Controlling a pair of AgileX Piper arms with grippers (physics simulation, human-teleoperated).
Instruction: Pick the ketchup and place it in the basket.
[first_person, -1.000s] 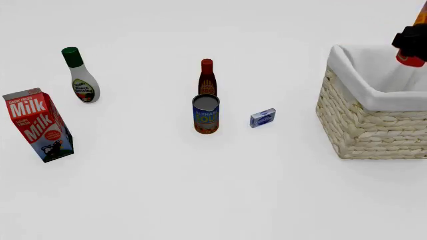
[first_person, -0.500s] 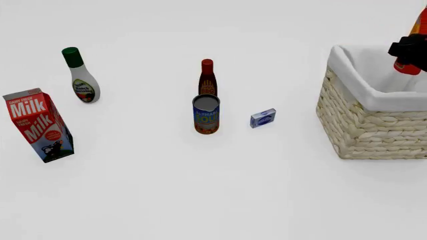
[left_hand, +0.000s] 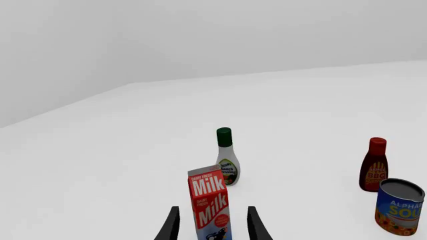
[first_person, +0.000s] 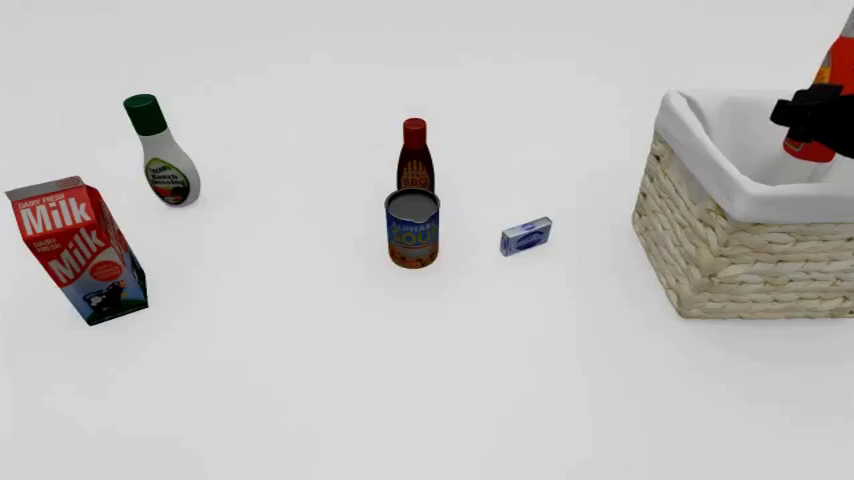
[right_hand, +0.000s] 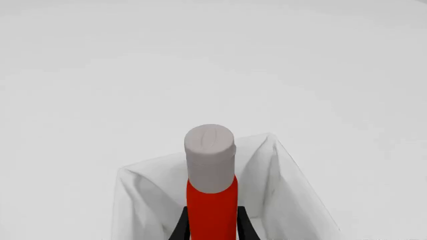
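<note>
The ketchup (right_hand: 212, 200) is held clamped in the right end effector (right_hand: 211, 225), cap-up above the open basket (first_person: 727, 255), so pick and carry are judged done while lowering and release remain, and the left end effector (left_hand: 212, 227) is kept spread, empty.

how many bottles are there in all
3: the green-capped bottle far left, the slim dark bottle behind the soup can, the ketchup held over the basket.

Milk carton (first_person: 76, 250) standing at left, green-capped bottle (first_person: 162, 152) behind it, brown bottle (first_person: 415, 155) standing behind can (first_person: 412, 228), small box (first_person: 526, 237) sitting beside
</note>
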